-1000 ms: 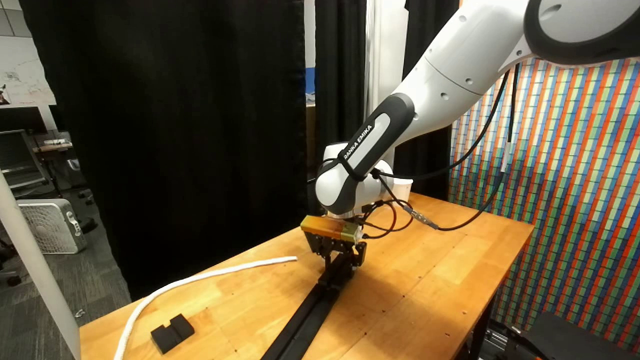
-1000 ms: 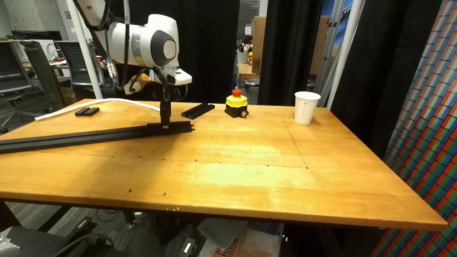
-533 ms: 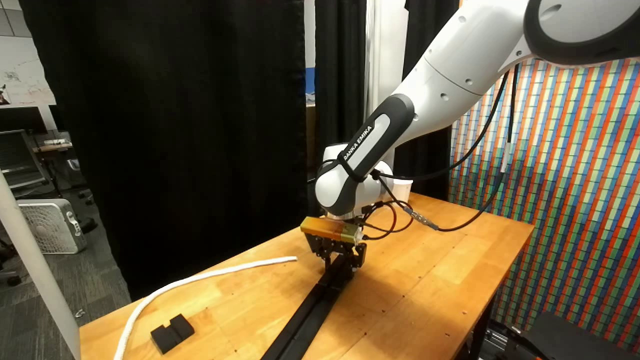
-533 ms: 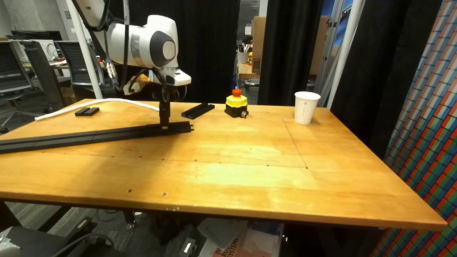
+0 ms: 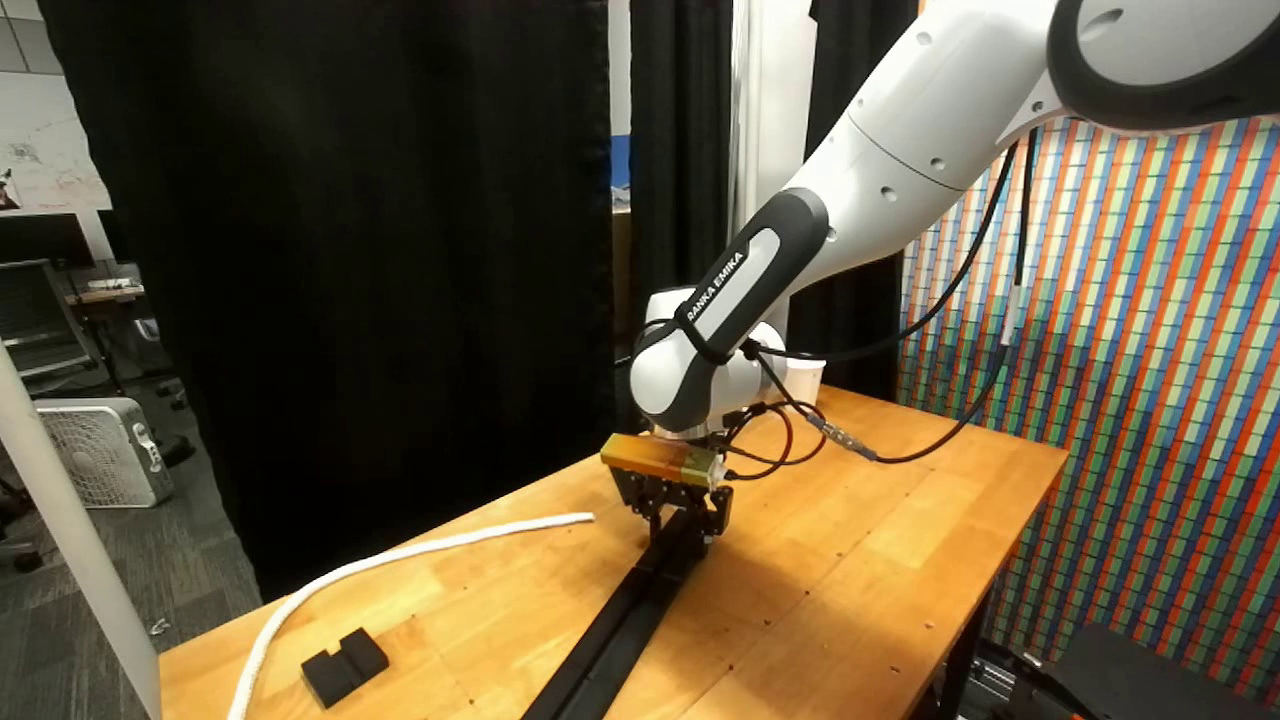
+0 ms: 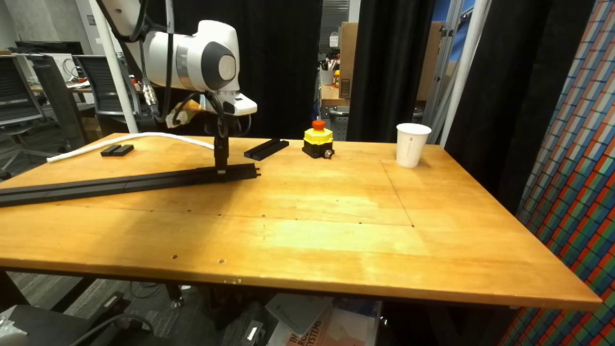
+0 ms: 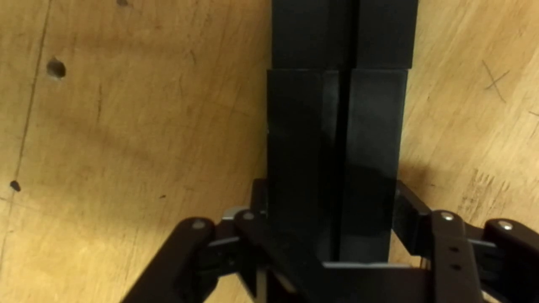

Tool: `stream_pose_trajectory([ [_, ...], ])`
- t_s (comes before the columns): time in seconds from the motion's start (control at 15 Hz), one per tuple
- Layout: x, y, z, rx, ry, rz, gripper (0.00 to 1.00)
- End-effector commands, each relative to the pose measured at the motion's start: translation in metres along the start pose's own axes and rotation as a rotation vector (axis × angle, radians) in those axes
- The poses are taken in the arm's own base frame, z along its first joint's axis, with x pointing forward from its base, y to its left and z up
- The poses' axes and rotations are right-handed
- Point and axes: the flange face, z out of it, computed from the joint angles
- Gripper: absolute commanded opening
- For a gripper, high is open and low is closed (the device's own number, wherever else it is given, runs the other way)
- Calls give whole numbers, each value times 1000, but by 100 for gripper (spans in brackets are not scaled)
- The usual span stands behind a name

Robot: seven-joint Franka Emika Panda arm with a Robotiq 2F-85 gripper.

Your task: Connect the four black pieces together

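The black pieces (image 6: 139,183) lie end to end as one long, straight strip on the wooden table (image 6: 336,250), whose honey-coloured top fills much of an exterior view. The white arm (image 5: 890,180) slopes down over the tabletop. The strip runs out of sight at one end in both exterior views, and a bent white cord (image 6: 149,134) lies apart from it. The gripper (image 7: 331,206) points down at the strip's other end and pinches the end piece (image 7: 294,147), its fingers (image 7: 412,227) pressed one against each long side. In the wrist view that piece meets the next piece (image 7: 301,33) at a thin seam, the outer edges slightly out of line; whether the two are fully locked together I cannot tell. A white cup (image 6: 412,146) stands upright toward a far corner, well apart from the strip. A yellow-and-black box (image 6: 318,139) carries a red button (image 6: 318,125); between box and gripper lies a loose grooved block (image 6: 269,151). A small black block (image 5: 340,672) sits between cord and strip. Tiny prongs (image 6: 259,174) stick out of the end piece.
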Motion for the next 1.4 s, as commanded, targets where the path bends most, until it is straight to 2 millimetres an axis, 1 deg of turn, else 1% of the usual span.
stream_pose_trajectory([
  [0.0,-6,-4,4,-7,4,-2,45],
  [0.67,-9,-11,9,-9,3,-8,45],
  [1.33,-7,-16,10,-5,3,-6,45],
])
